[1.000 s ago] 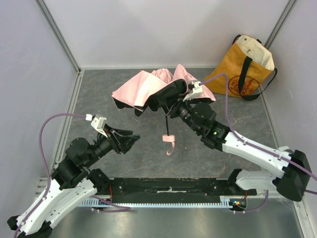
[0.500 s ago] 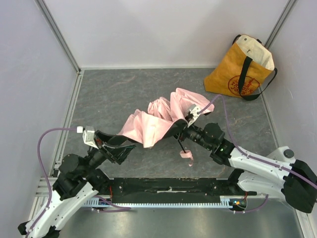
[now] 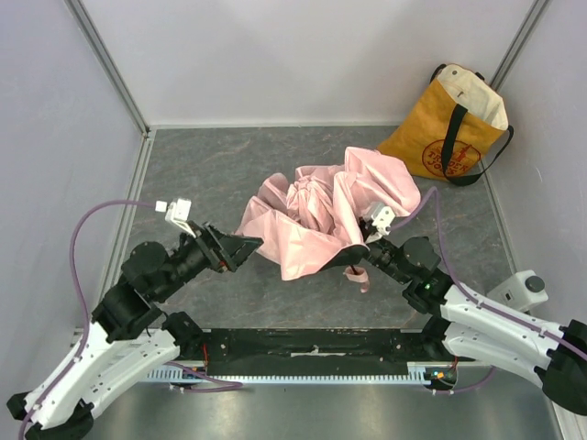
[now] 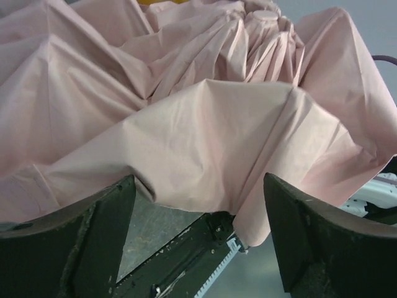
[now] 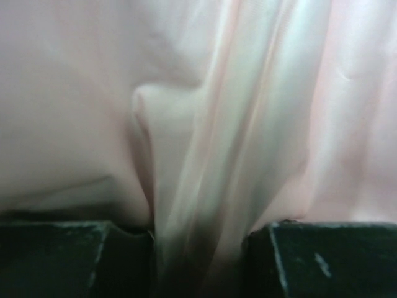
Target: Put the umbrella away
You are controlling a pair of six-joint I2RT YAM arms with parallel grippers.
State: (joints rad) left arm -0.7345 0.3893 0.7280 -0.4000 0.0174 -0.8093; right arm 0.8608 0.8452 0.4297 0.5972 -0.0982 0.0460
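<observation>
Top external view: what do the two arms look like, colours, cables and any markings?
Both have white shells on the lower links, black joints and wrists, and a lilac cable looping to a small white block at the wrist. The left arm ends in black, scuffed, wedge-shaped fingers. The right arm shows a small green light. No lettering is legible.

No words or numbers can be read in any view. The yellow tote bag (image 3: 413,147) bears a round red emblem (image 3: 448,158) on its side, too small to make out.
</observation>
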